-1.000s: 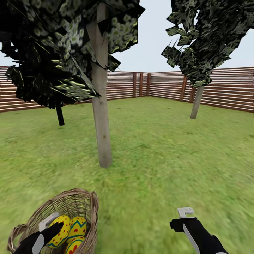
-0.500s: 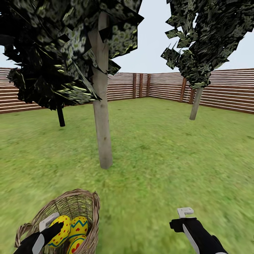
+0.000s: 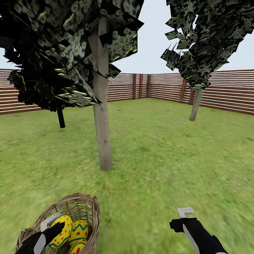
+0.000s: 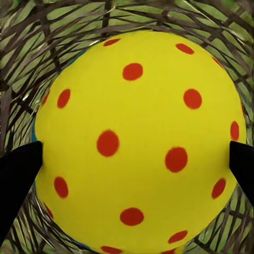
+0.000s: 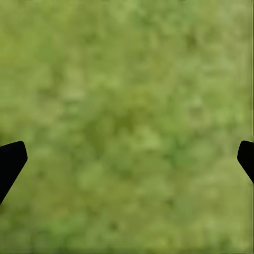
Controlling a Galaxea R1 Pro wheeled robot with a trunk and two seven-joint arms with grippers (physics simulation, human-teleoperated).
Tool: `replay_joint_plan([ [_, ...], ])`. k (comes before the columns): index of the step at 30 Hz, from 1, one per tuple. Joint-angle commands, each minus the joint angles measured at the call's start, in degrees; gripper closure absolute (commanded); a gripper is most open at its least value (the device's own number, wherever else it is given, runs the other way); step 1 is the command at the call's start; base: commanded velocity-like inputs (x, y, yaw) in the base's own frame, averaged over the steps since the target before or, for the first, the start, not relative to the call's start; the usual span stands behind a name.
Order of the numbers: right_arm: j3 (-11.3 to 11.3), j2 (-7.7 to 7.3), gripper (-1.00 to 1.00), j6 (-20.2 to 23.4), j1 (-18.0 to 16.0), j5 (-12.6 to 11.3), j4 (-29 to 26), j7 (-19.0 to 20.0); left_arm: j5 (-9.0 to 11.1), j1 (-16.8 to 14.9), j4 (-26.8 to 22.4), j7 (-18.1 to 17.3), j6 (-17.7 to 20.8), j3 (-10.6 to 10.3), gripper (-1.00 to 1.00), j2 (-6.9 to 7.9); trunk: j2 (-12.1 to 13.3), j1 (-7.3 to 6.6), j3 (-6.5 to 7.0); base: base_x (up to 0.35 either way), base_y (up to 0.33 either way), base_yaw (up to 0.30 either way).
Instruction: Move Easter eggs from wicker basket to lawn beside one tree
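While left hand (image 4: pixel 132 159) straddles egg (image 4: pixel 137 143) | basket (image 3: pixel 88 208) (wicker) | 3 eggs inside

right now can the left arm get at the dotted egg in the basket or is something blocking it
Probably yes. The left gripper is already down inside the wicker basket, its fingertips on either side of the red-dotted egg with nothing between them. Whether the pads touch the egg yet is unclear.

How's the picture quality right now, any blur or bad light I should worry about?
Head view: even flat light, no cast shadows; lawn smears toward the lower edge. Left wrist view: egg sharp, bright, no glare. Right wrist view: grass soft and blurry, without detail.
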Motion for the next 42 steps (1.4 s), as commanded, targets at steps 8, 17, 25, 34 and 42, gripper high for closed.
replay_joint_plan([
  [8,0.3,-0.16,-1.0,0.24,-0.02,-0.1,-0.09,-0.16,-0.22,-0.04,-0.17,-0.69,0.32,0.45,1.0,-0.03,3.2,-1.77,1.38,0.0,0.0,0.0],
  [17,0.28,-0.16,-1.0,0.24,-0.01,-0.09,-0.09,-0.16,-0.22,-0.04,-0.1,-0.55,0.29,0.45,1.0,-0.03,6.81,-3.75,3.0,0.0,0.0,0.0],
  [25,0.28,-0.14,-1.0,0.24,-0.03,-0.09,-0.09,-0.25,-0.22,-0.04,-0.1,-0.54,0.29,0.45,1.0,-0.38,10.02,-5.51,4.43,0.0,0.0,0.133],
  [34,0.34,-0.03,-1.0,0.24,-0.03,-0.09,-0.09,-0.25,-0.22,-0.04,-0.03,-0.46,0.29,0.45,1.0,-0.58,13.63,-7.48,6.05,0.0,0.0,0.013],
  [42,0.35,-0.07,-1.0,0.24,-0.02,-0.09,-0.09,-0.25,-0.29,-0.04,-0.05,-0.52,0.23,0.45,1.0,-1.0,16.83,-9.24,7.49,0.0,0.0,0.098],
])
